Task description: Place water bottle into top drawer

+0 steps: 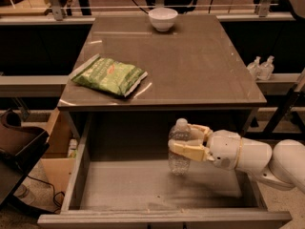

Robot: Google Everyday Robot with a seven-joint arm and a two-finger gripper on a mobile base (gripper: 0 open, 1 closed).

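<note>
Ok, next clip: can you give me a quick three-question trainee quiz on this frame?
1. True or false: the gripper is shut on the water bottle.
2. How is the water bottle placed? A: lying on its side. B: held upright in the open top drawer. C: standing beside the bowl.
3. Fill in: on the table, the white bowl sits at the far edge and a ___ bag lies at the left.
Key: 1 true; 2 B; 3 green.
</note>
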